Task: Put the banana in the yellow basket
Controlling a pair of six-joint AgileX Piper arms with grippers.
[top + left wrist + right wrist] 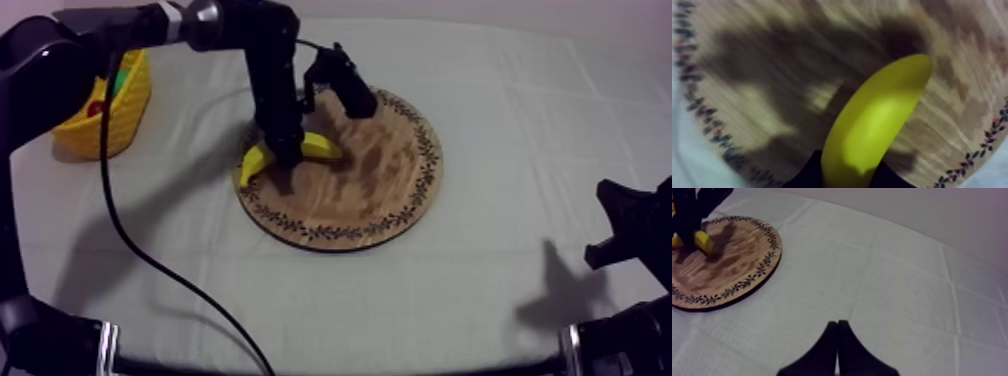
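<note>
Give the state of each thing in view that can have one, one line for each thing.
left gripper: shut on the banana.
right gripper: shut on nothing, over bare cloth.
banana: held, at the left rim of the wooden board.
wooden board: lying flat on the cloth.
yellow basket: upright, with something red and green inside.

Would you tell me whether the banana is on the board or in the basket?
On the board: the banana lies near its rim, the left end effector shut around it.
</note>
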